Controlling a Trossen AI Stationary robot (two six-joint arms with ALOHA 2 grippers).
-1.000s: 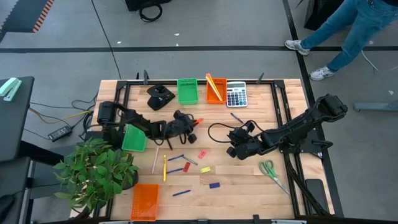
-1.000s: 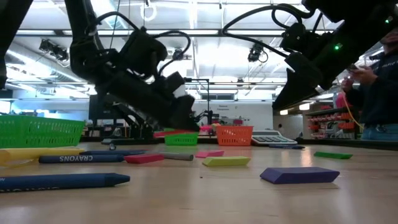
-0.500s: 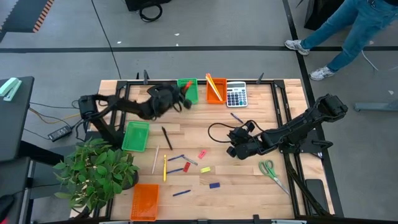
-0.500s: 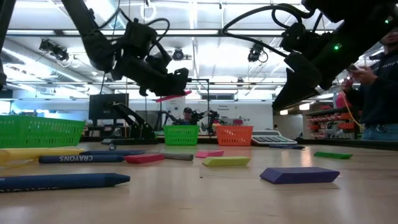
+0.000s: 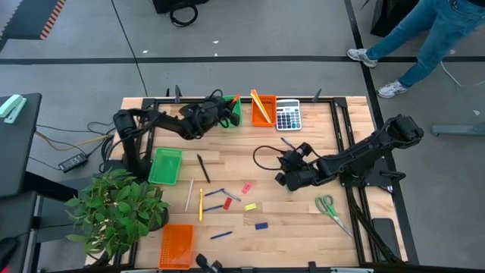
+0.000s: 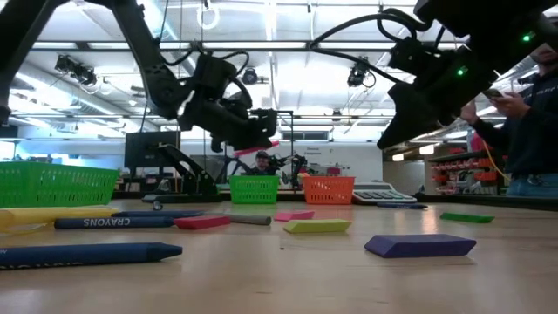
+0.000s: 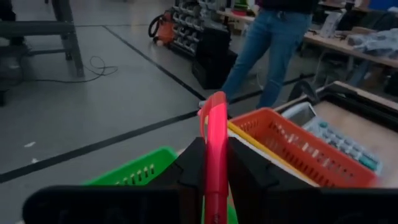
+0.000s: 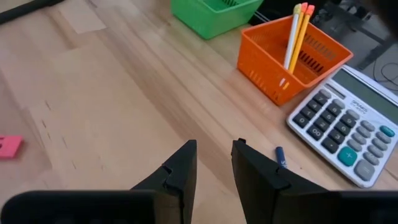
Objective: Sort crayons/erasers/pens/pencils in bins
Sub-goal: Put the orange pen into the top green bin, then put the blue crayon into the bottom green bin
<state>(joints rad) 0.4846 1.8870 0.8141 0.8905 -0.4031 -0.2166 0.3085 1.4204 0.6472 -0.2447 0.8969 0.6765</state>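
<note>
Wooden tabletop (image 5: 303, 220) carries scattered crayons, erasers and pens near its middle. At the far edge, the left gripper (image 5: 227, 111) is clamped on a short red wax crayon (image 7: 214, 149), its arm stretched low across the table from the left, holding the crayon above the far bright green plastic bin (image 5: 233, 115). Right of it stands the orange plastic bin (image 8: 292, 59) with yellow pencils (image 8: 297, 31). The right gripper (image 8: 211, 163) hovers mid-table, fingers slightly parted, holding nothing.

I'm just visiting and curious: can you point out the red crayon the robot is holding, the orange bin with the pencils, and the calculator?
red crayon (image 7: 214, 146), left wrist view, middle of its shaft between the fingers.
orange bin (image 8: 266, 73), right wrist view, its near side wall.
calculator (image 5: 287, 116), high view, centre of its keypad.
</note>
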